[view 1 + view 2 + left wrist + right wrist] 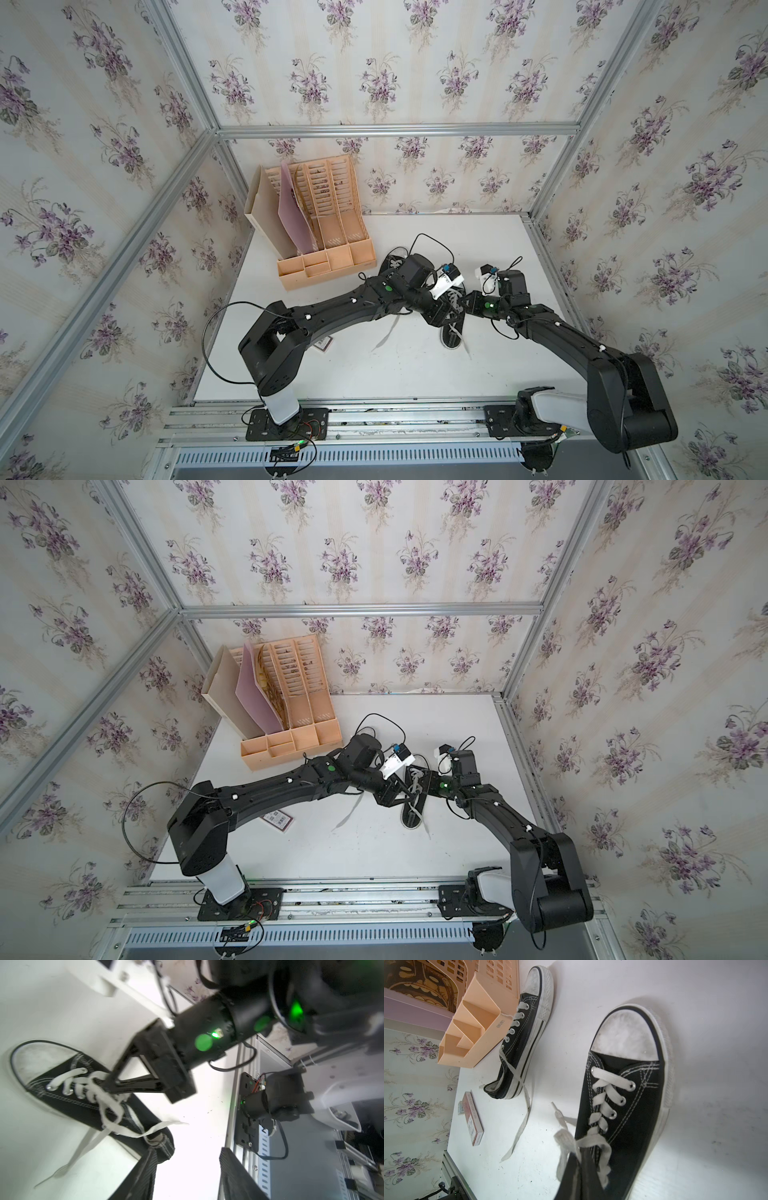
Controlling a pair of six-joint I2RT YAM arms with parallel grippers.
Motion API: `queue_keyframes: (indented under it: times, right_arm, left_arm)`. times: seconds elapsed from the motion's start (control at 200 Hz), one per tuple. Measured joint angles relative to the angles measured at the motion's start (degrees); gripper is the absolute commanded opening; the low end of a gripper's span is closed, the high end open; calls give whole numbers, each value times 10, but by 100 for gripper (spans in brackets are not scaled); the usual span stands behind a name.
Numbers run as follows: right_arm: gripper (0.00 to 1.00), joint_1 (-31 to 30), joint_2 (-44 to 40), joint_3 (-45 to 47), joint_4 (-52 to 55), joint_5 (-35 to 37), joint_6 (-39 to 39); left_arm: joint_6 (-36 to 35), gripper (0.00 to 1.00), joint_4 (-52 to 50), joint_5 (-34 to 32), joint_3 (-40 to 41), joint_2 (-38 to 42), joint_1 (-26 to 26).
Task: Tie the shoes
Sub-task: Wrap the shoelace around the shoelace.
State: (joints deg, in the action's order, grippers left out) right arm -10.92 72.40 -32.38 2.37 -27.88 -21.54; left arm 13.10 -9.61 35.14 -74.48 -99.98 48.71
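Lace (593,1141) of the near shoe (629,1088) is pinched in your right gripper (579,1159). Your left gripper (187,1153) stands spread beside its heel. Near shoe sits mid-desk (415,374), toward the right edge. The far shoe (519,1043) lies beside the organiser (473,1028), toward the back-left corner.

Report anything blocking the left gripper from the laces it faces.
Only the right gripper, shut on the laces mid-shoe. Nothing lies between the open left gripper and the loose lace end near the heel.
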Motion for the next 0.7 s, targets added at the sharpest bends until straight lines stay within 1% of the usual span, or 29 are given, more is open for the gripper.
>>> queue_keyframes:
  times: [0.11, 0.265, 0.365, 0.564, 0.699]
  right_arm:
    - [0, 0, -7, 10, -2, -1, 6]
    - [0, 0, -8, 16, -10, -5, 9]
    - [0, -1, -7, 16, -13, -9, 10]
    - [0, -3, -8, 19, -22, -14, 10]
    - [0, -3, -8, 19, -24, -15, 10]
  left_arm:
    - [27, 62, -4, -4, -37, -30, -26]
    - [41, 62, -40, -1, -139, -107, -33]
    - [56, 62, -63, 4, -184, -150, -33]
    - [83, 61, -101, 4, -230, -204, -33]
    - [94, 56, -112, 7, -249, -225, -33]
